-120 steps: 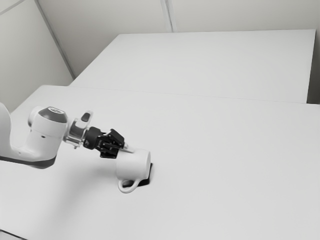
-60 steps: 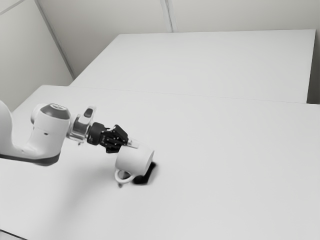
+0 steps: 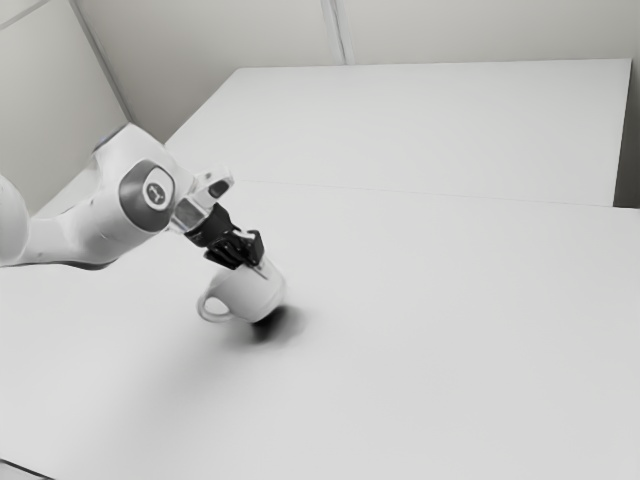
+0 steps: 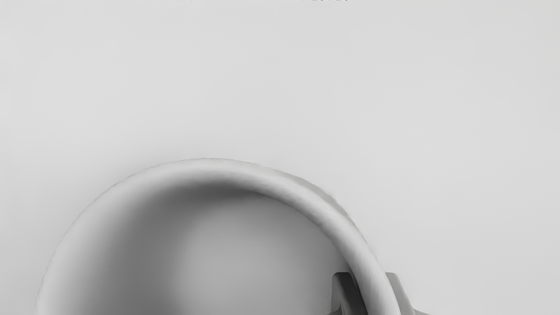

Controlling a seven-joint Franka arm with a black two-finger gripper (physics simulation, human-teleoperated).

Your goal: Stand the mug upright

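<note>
Mug, white and tilted, gripped by its wall in my hand, one finger inside, one outside; its mouth faces my wrist camera. In the exterior view it is at six o'clock from my hand, its handle toward eight o'clock. Under it is the pale desk; whether they touch, I cannot tell. Beyond, toward one o'clock, is another pale table, then light walls.

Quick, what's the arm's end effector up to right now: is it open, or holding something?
End effector: closed on the wall of the tilted mug, one finger inside, the other outside.
</note>
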